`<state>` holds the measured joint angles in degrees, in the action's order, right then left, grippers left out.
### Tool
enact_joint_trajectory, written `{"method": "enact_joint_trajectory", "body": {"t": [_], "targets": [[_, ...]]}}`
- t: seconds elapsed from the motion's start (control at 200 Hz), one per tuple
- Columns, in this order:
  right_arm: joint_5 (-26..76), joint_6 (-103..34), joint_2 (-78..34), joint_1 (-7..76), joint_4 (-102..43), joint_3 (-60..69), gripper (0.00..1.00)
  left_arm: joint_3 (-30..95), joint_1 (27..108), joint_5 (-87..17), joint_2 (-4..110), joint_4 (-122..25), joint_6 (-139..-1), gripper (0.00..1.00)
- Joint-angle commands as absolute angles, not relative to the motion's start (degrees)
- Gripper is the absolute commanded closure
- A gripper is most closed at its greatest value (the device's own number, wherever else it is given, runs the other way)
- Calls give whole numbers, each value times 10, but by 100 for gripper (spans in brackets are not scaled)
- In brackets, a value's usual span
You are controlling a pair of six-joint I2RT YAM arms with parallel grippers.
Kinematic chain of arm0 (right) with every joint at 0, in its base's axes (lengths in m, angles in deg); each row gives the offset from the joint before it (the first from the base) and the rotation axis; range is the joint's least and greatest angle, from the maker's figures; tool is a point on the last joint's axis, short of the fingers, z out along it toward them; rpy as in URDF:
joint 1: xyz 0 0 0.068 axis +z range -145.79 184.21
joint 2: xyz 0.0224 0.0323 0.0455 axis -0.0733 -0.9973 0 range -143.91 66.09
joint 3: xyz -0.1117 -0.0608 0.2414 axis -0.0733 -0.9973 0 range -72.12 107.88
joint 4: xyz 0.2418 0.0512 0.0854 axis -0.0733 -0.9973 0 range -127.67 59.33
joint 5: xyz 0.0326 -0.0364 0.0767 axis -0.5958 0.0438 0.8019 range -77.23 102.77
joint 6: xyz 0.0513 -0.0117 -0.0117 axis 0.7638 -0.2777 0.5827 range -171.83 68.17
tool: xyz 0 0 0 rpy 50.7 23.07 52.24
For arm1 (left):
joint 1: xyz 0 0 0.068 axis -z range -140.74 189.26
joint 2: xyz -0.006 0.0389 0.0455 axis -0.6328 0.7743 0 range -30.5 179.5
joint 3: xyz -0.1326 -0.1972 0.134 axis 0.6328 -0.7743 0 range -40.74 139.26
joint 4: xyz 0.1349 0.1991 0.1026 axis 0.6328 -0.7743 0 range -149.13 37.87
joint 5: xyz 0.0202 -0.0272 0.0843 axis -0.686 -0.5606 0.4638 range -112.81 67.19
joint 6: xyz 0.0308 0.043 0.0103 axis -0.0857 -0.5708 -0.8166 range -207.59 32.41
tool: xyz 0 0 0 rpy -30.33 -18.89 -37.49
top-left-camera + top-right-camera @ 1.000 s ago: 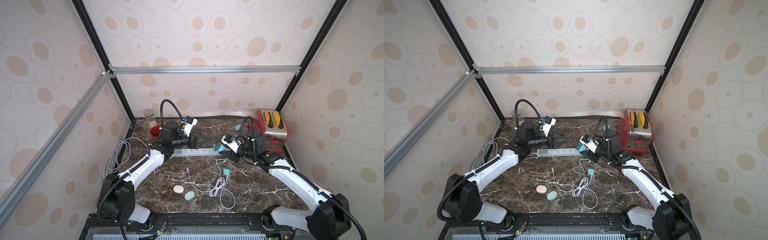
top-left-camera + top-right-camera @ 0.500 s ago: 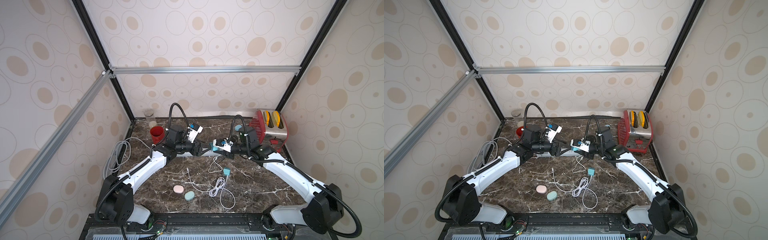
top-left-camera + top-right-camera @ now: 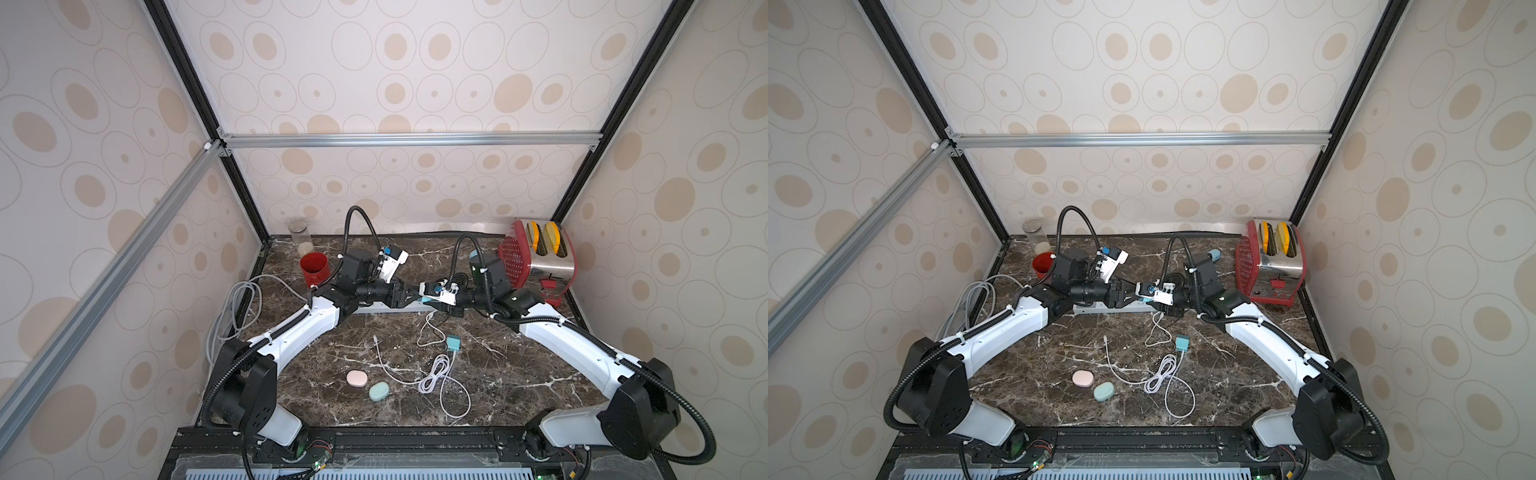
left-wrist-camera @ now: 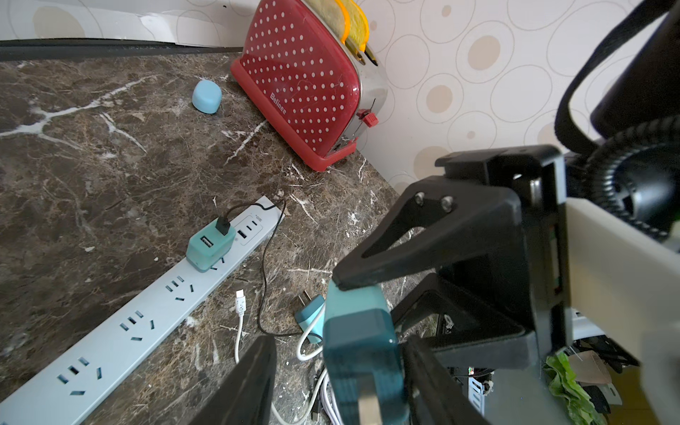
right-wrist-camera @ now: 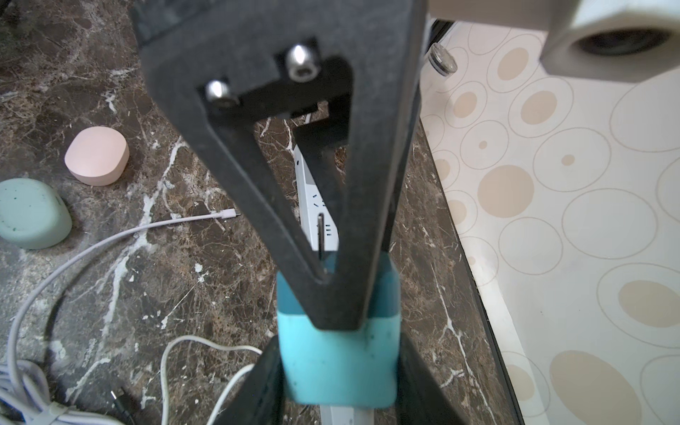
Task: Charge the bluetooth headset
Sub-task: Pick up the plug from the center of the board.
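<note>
— Which step is judged in hand?
— A handover above the strip [image 4: 147, 316]; the adapter [image 4: 362, 353] is pinched by the right gripper [image 5: 338, 340]; the left gripper [image 4: 338, 338] is spread round its pronged end, a gap seen on one side.
— What is called for next?
— A firm left pinch, then prongs lined to a slot; the adapter is blocky, smooth teal plastic; the pebble-like pink case [image 3: 356, 378] and mint case [image 3: 379, 391] are seen near the marble table's [image 3: 519, 374] front.
</note>
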<state>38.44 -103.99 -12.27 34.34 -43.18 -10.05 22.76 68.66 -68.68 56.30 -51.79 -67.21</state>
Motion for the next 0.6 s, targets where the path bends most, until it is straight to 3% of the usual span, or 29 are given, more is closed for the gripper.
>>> {"method": "enact_joint_trajectory", "body": {"t": [0.0, 0.346, 0.476, 0.531, 0.596], "targets": [[386, -1058, -126, 353, -415, -85, 76, 258, 690, -693, 572, -514, -666, 49], [357, -1051, -133, 365, -397, -85, 76, 268, 696, -698, 585, -509, -659, 62], [346, -1049, -137, 365, -391, -85, 75, 267, 696, -695, 587, -509, -661, 72], [340, -1040, -136, 365, -381, -88, 70, 268, 696, -685, 588, -508, -656, 80], [326, -1023, -132, 364, -362, -95, 55, 269, 696, -669, 588, -500, -647, 87]]}}
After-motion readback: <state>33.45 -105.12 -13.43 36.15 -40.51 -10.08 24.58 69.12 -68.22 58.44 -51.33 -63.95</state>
